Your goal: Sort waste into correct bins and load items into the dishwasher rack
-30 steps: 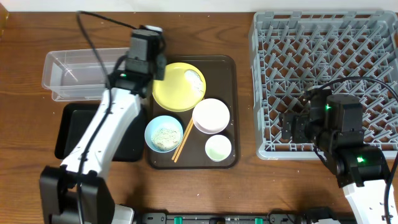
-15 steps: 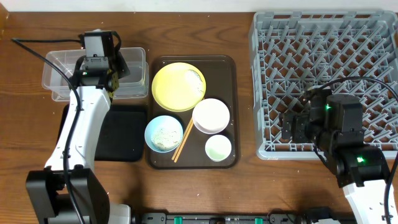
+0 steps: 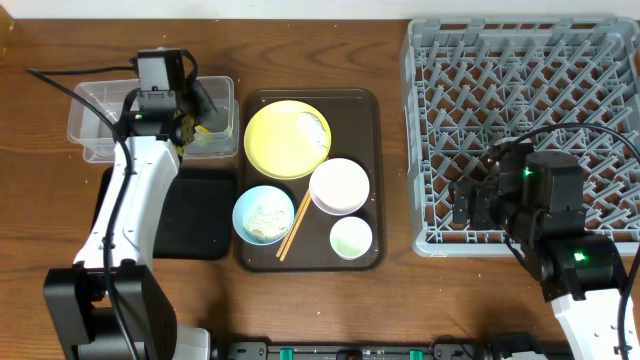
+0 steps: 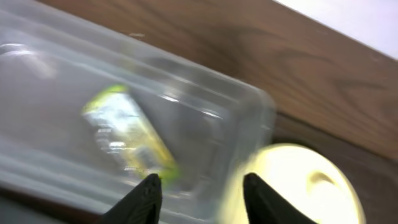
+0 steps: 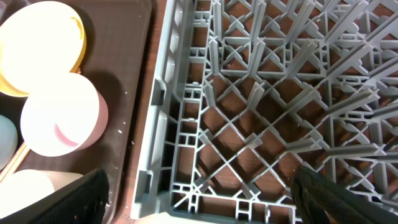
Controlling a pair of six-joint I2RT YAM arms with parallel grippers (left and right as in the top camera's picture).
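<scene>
The left gripper (image 4: 199, 190) has swung from the brown tray (image 3: 370, 100) to the clear box (image 3: 100, 105) at the tabletop's (image 3: 40, 200) far-left edge, jaws parted. The green-yellow wrapper (image 4: 127, 140) lies inside, apparently sorted. The right gripper (image 5: 205, 193) hangs jaws wide over the dishwasher rack (image 3: 520, 60).

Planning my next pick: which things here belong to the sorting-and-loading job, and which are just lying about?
Job: wrapper, rice scraps, clear box, black tray, yellow plate, white bowl, blue bowl, cup, chopsticks, rack.
Lying about: brown serving tray.

Brown wooden table (image 3: 400, 300) spreads beneath the left claw (image 4: 199, 186); beyond that claw, a pale wall (image 4: 348, 18).
</scene>
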